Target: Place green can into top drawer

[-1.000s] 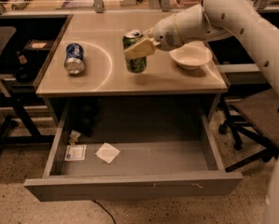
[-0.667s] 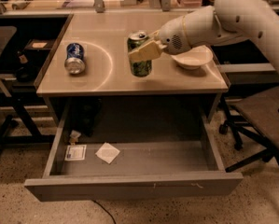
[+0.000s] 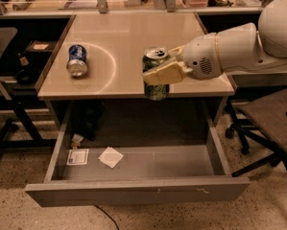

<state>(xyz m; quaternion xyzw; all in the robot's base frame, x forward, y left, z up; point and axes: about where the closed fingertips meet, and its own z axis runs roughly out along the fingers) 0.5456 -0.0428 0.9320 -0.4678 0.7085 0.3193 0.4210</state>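
The green can point(image 3: 155, 87) is upright in the air, held by my gripper point(image 3: 163, 72), which is shut on its side. The can hangs at the front edge of the desk, above the back of the open top drawer point(image 3: 138, 188). The drawer is a wide, shallow grey metal tray pulled fully out below the desk. My white arm point(image 3: 239, 47) reaches in from the right.
A blue can point(image 3: 77, 60) lies on its side on the desk top point(image 3: 128, 37) at the left. A white paper square point(image 3: 110, 156) and a small card point(image 3: 77, 156) lie in the drawer's left part. An office chair point(image 3: 270, 123) stands at the right.
My gripper has carried the green can off the desk top, forward to the desk's front edge over the drawer. The white bowl beside it is now hidden behind my arm.
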